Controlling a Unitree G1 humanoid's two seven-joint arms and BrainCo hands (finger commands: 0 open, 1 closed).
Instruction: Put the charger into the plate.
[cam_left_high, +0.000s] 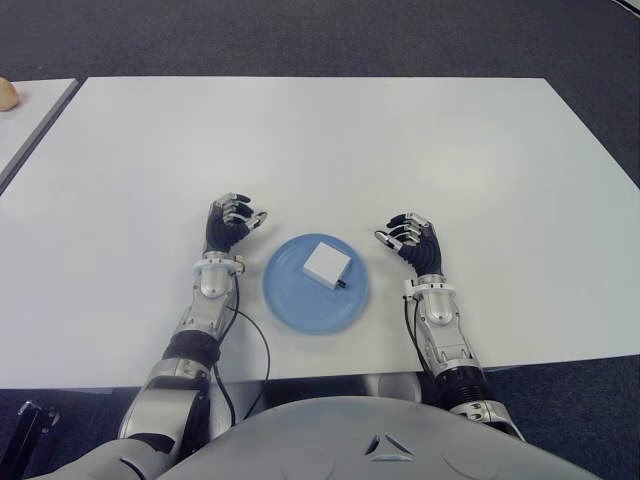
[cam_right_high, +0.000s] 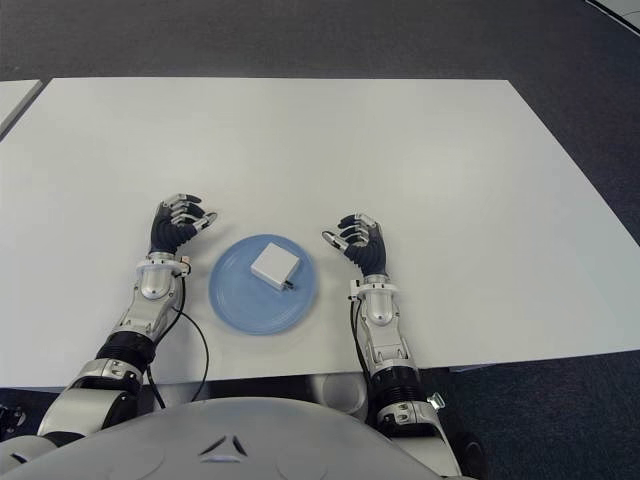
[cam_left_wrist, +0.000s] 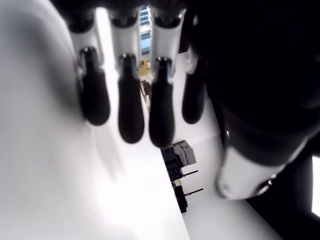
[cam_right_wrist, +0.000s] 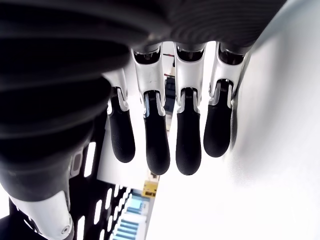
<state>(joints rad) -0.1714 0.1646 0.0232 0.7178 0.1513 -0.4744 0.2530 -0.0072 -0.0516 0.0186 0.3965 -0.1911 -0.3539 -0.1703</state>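
Observation:
The white square charger (cam_left_high: 327, 263) lies inside the round blue plate (cam_left_high: 290, 297), toward its far side, with a small dark plug end pointing to the near right. My left hand (cam_left_high: 231, 222) shows just left of the plate with its fingers relaxed and nothing in them. My right hand (cam_left_high: 410, 238) shows just right of the plate, fingers loosely curved and holding nothing. The wrist views show the left fingers (cam_left_wrist: 131, 105) and the right fingers (cam_right_wrist: 188, 132) over the bare white table.
The plate stands near the front edge of a wide white table (cam_left_high: 330, 140). A second table's corner (cam_left_high: 30, 110) shows at the far left, with a small tan object (cam_left_high: 8, 94) on it. Dark carpet (cam_left_high: 300, 35) lies beyond.

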